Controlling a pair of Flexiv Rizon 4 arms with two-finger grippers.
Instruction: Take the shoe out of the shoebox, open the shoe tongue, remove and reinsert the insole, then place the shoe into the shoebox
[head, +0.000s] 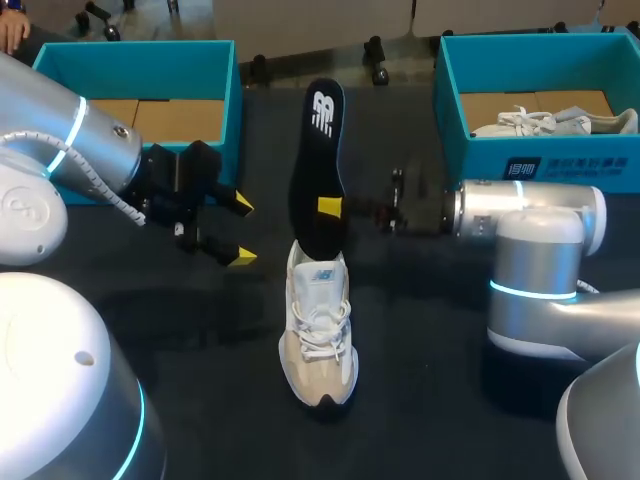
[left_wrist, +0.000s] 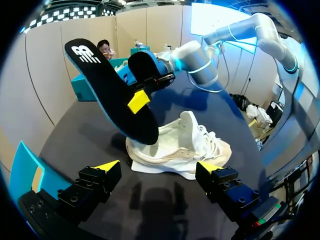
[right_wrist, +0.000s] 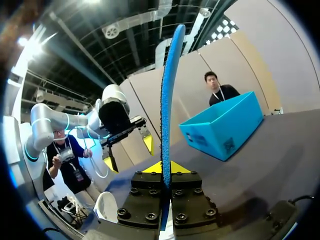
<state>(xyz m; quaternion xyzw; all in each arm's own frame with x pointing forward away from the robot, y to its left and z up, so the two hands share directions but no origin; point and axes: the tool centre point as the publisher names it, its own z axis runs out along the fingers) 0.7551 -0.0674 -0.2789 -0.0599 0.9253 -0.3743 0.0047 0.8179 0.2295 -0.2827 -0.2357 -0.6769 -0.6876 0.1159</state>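
Where the shoe stands: a white and beige lace-up sneaker sits on its sole at the middle of the dark worktop, toe toward 6 o'clock and heel toward 12 o'clock, outside both boxes.
Insole: a long black insole with a blue foam underside is lifted and slants from the sneaker's heel opening toward 12 o'clock. Its lower end meets the opening; whether it sits inside cannot be told.
Right gripper: comes in from 3 o'clock. Its yellow-tipped fingers are pinched narrow on the insole's lower half, one on each face.
Left gripper: at 10 o'clock from the sneaker and apart from it, with its fingers spread wide and free.
Left shoebox: a teal cardboard box, open-topped, at 11 o'clock.
Right shoebox: a second teal cardboard box at 1 o'clock, holding another white shoe.
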